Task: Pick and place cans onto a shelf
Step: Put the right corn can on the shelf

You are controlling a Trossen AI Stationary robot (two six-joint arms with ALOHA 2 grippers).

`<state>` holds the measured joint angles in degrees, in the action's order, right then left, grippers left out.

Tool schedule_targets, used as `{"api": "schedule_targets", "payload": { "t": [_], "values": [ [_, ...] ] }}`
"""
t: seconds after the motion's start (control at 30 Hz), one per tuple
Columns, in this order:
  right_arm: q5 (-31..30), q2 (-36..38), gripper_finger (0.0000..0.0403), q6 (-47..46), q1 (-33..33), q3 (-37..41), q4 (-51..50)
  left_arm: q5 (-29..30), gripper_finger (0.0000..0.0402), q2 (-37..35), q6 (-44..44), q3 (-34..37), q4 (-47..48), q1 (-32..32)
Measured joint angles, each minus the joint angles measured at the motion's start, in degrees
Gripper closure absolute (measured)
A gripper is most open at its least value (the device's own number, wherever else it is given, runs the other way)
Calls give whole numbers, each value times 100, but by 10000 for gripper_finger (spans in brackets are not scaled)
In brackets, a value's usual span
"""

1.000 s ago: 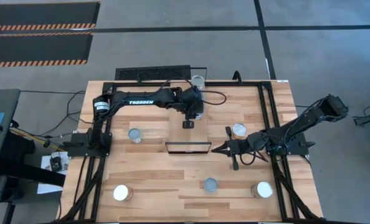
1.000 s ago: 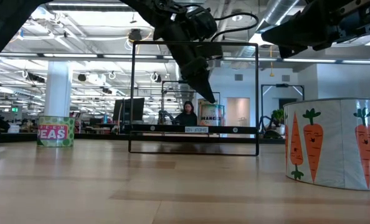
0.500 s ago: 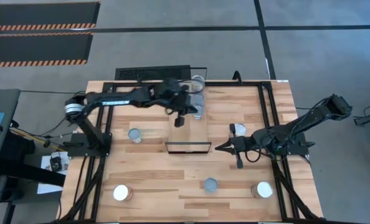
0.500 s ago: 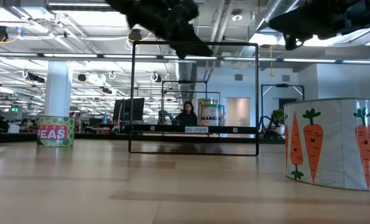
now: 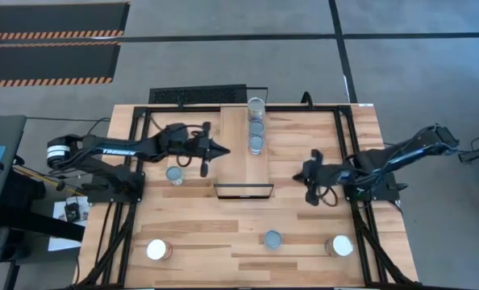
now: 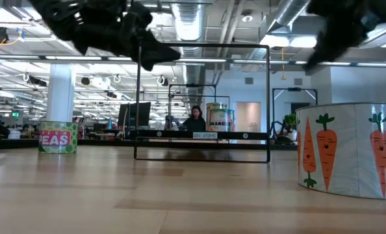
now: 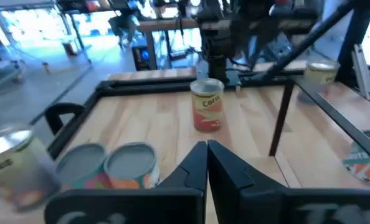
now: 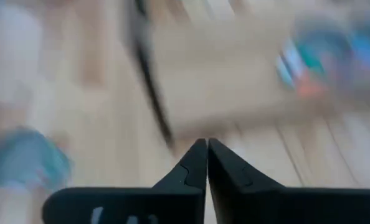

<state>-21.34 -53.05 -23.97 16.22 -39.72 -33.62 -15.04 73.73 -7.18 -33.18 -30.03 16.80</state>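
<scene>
The shelf (image 5: 238,161) is a pale plank with a black frame (image 5: 243,191) at its near end. Three cans (image 5: 256,127) stand in a row on its far part and also show in the left wrist view (image 7: 132,165). My left gripper (image 5: 220,150) is shut and empty, just left of the shelf, above the table. My right gripper (image 5: 307,174) is shut and empty, right of the shelf. It hovers over a white-topped can (image 7: 207,106), which it hides in the high view. A grey-topped can (image 5: 175,174) stands below my left arm.
Three more cans stand near the table's front edge: one at the left (image 5: 159,250), one in the middle (image 5: 272,239) and one at the right (image 5: 339,246). In the low view a carrot-labelled can (image 6: 349,149) stands close at the right and a peas can (image 6: 58,137) at the left.
My left gripper has drawn back from over the shelf's far part toward the table's left edge, uncovering the third can on the shelf. My right gripper has swung from pointing at the shelf's near end toward the far right, over the white-topped can.
</scene>
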Motion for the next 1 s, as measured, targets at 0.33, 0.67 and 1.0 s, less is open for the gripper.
{"api": "schedule_targets", "payload": {
  "t": [0.33, 0.67, 1.0],
  "values": [
    [175, -519, 247, -1501, -761, -111, -1672, 242, 401, -715, 232, 1057, -415, 376],
    [381, -1176, 219, -1312, -1230, -153, -1634, 238, 401, -902, 383, 1276, -402, 598],
    [472, -1161, 321, -1147, -1225, -232, -1665, 233, 401, -902, 358, 1276, -365, 597]
  ]
}}
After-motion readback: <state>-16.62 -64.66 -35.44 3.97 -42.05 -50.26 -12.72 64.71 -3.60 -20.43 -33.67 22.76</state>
